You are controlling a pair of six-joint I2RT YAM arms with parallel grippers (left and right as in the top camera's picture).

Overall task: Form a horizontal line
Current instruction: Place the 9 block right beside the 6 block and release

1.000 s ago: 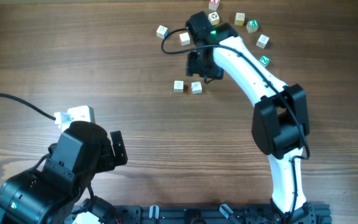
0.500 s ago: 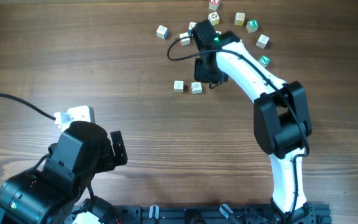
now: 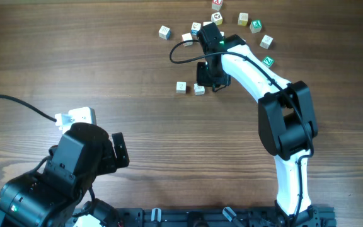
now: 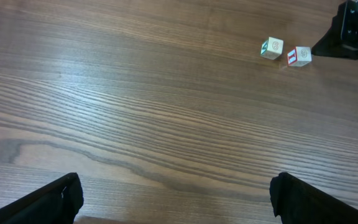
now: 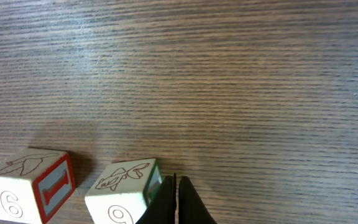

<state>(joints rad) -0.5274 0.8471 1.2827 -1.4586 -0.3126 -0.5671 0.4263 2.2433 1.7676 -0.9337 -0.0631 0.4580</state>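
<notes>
Two small white letter cubes lie side by side mid-table with a small gap between them, the left cube (image 3: 181, 87) and the right cube (image 3: 198, 89). No horizontal line of touching cubes shows in any view. My right gripper (image 5: 176, 190) is shut with nothing between its jaws. Its tips are low at the table, against the right side of a green-sided cube (image 5: 124, 194). A red-sided cube (image 5: 28, 185) sits just left of that one. My left gripper (image 4: 179, 202) stands open over bare wood, far from the pair (image 4: 271, 47).
Several loose cubes are scattered at the table's far edge, among them ones at the left (image 3: 164, 31), the top (image 3: 217, 17) and the right (image 3: 266, 41). A white camera with a black cable is mounted on the left arm.
My right gripper closed its jaws and settled down beside the right cube of the pair. The left arm has not moved.
</notes>
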